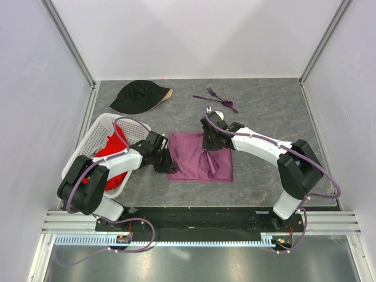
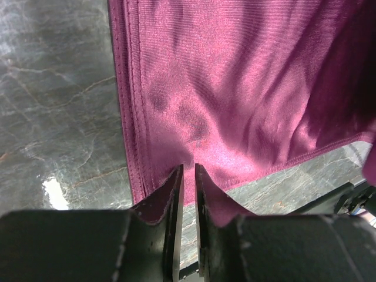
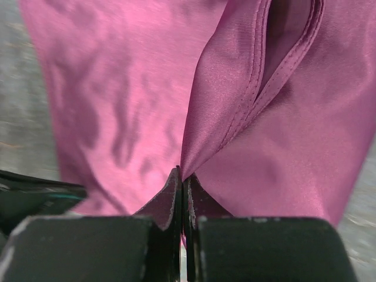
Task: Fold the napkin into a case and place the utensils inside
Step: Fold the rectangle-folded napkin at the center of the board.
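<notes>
At the middle of the table (image 1: 264, 111), the right hand (image 3: 182, 174) pinches a raised fold of the plum napkin (image 1: 189, 154) while the left hand (image 2: 188, 170), jaws a slit apart, meets its left edge, grip unclear.

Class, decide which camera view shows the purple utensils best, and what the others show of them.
The top external view: the utensils lie in full on the table, right of the black cap, beyond the napkin. Neither wrist view shows them; napkin cloth fills both.
</notes>
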`<state>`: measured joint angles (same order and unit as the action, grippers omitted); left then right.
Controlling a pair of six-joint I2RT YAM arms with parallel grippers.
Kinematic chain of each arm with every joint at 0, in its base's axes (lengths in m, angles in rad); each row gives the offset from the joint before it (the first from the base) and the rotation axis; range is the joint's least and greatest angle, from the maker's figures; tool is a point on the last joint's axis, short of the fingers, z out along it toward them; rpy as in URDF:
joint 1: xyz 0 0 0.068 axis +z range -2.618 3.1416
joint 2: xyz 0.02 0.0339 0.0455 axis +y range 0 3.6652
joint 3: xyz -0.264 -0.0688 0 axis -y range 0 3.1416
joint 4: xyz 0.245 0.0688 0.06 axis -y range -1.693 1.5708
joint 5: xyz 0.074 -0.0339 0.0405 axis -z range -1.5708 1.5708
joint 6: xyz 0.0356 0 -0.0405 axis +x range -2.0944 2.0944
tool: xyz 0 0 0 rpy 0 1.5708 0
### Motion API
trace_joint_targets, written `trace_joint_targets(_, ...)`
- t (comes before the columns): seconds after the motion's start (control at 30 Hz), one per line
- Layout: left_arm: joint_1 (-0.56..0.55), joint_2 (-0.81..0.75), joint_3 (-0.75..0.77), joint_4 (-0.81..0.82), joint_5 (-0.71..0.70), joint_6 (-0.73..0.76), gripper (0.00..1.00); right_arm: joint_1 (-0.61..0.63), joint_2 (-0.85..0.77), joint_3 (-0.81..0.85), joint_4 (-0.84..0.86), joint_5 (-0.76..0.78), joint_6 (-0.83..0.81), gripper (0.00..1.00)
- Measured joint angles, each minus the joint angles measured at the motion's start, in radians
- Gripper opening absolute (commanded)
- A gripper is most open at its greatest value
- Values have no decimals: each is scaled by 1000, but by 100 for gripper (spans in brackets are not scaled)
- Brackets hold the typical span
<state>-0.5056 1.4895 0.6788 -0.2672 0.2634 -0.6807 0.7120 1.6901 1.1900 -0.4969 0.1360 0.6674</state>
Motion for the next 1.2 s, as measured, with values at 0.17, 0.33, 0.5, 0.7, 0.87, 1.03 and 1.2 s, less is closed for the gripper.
trace_joint_targets(0.17,-2,-23,-26,14,-1,-11,18,0,23,0,75,-54,86,0)
trace_joint_targets(0.33,-5,-47,-65,56,0,-34,18,0,24,-10,154,-91,175,0)
trace_joint_targets(0.5,-7,-64,-90,83,2,-54,18,9,24,-50,213,-98,249,0)
trace_joint_targets(0.7,-7,-77,-100,83,1,-58,18,20,31,-56,257,-114,301,0)
trace_joint_targets(0.87,-7,-79,-103,85,1,-60,18,47,53,-56,283,-118,326,0)
trace_joint_targets(1.03,-8,-80,-107,91,2,-65,18,59,99,-55,304,-125,336,0)
trace_joint_targets(1.2,-8,-85,-114,95,1,-67,18,63,145,-52,310,-130,343,0)
